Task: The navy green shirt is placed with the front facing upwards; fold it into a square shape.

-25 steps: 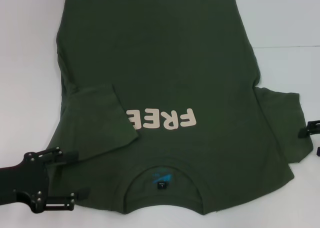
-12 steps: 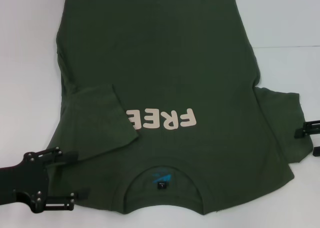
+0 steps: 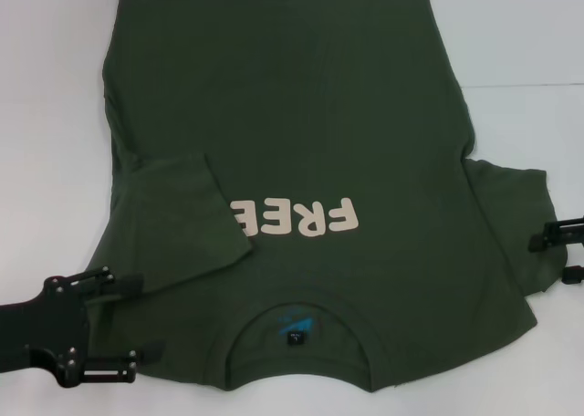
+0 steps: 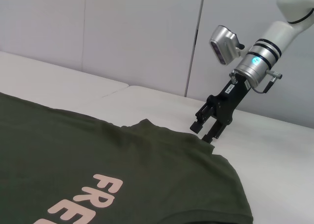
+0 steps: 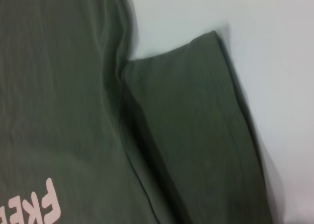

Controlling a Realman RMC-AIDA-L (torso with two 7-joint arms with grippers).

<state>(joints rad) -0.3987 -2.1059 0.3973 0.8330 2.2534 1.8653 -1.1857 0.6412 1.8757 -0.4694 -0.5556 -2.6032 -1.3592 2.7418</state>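
The navy green shirt (image 3: 301, 115) lies flat, front up, with its collar (image 3: 297, 299) nearest me. The cream lettering (image 3: 306, 217) is partly covered by the left sleeve (image 3: 182, 224), which is folded in over the chest. On the other side the right sleeve (image 3: 516, 215) lies spread out on the table; the right wrist view shows it close up (image 5: 196, 130). My right gripper (image 3: 558, 254) is open at that sleeve's outer edge, and the left wrist view shows it (image 4: 206, 130) just above the cloth. My left gripper (image 3: 137, 317) is open beside the shirt's near left shoulder, holding nothing.
The white table (image 3: 55, 115) surrounds the shirt on the left, right and near side. The shirt's hem reaches the head view's top edge. White wall panels (image 4: 142, 37) stand behind the table in the left wrist view.
The right gripper has moved a little leftward, in over the right sleeve's edge. The left arm and the shirt have not moved.
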